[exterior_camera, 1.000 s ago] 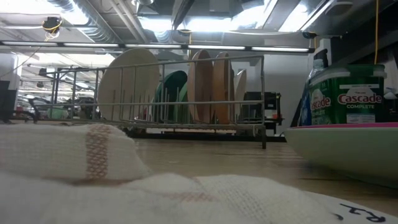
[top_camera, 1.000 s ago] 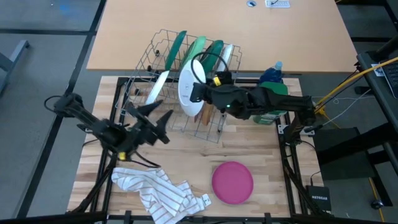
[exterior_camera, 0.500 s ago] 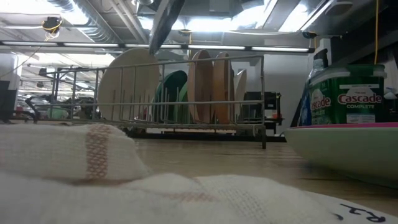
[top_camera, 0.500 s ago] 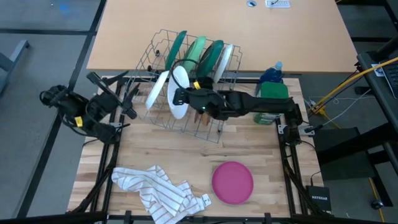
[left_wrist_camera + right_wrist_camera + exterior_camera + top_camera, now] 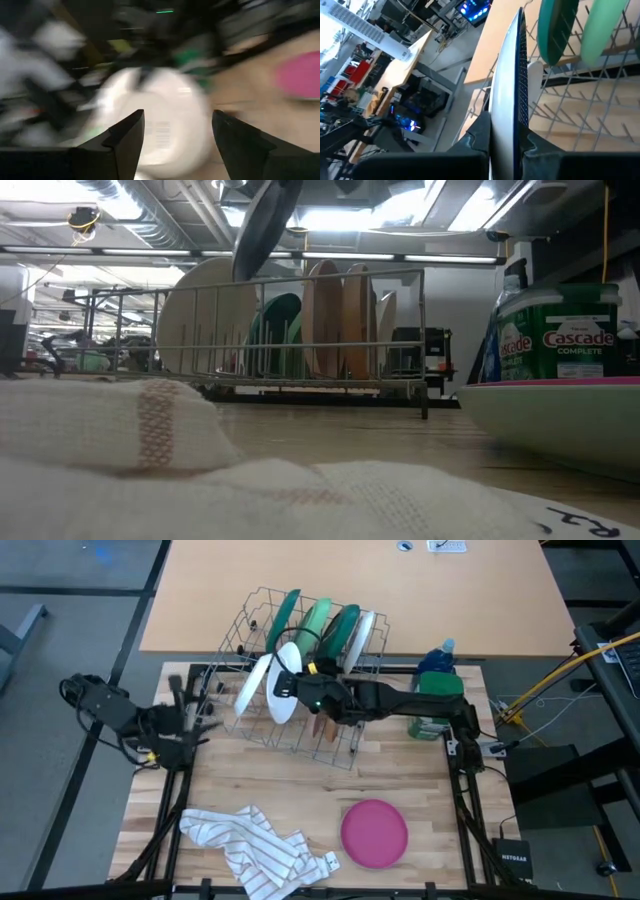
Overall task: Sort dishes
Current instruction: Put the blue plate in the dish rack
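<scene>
Pink round plastic plate [image 5: 374,833] lies flat on the wooden bench [image 5: 420,790], near the front edge, beside a white striped cloth [image 5: 252,847]. Farther back, the right claw [image 5: 291,687] is clamped on a white round plastic plate [image 5: 287,683], held on edge over the wire dish rack [image 5: 300,660]. Green plates [image 5: 318,625] stand in the rack. The left claw [image 5: 185,712] waits at the bench's left edge, fingers apart.

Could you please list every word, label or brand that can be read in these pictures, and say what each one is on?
"Cascade" and "COMPLETE": on the green label of the detergent container, low view.
"NETGEAR": on the small black box off the table's corner, high view; barely legible.
Handwritten marks on the white striped cloth: too cut off to read.
Barcode label on the white plate: blurred.
</scene>
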Robot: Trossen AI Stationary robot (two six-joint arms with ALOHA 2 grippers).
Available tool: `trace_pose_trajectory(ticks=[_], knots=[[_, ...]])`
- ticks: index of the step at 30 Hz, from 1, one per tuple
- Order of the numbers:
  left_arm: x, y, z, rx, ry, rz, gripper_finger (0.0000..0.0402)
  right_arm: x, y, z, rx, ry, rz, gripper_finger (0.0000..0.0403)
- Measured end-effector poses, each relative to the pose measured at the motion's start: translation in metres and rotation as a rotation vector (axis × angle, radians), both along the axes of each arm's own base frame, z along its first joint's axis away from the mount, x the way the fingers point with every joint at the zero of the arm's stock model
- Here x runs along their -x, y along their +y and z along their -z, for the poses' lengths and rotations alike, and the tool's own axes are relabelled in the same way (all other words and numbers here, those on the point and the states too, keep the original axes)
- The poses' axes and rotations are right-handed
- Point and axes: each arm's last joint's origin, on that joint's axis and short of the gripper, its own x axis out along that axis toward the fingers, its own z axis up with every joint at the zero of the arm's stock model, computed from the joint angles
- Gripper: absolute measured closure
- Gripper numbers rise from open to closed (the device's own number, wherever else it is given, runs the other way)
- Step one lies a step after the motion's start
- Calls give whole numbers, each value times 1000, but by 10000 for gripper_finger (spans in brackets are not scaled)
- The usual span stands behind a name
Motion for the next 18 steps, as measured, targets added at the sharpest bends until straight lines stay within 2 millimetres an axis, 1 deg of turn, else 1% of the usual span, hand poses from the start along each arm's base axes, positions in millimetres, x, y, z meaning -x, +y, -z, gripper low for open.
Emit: trace_pose_trajectory(ticks=[2, 5, 12, 18], knots=[[5, 0, 6, 93, 45, 109, 179, -3, 0, 4, -12, 0, 8, 381], [11, 1, 14, 181, 112, 162, 179, -7, 0, 10, -31, -14, 32, 381], [21, 7, 34, 251, 293, 106, 179, -24, -2, 33, -68, -30, 93, 381], [27, 9, 44, 324, 403, 98, 179, -35, -10, 45, -112, -98, 139, 381]])
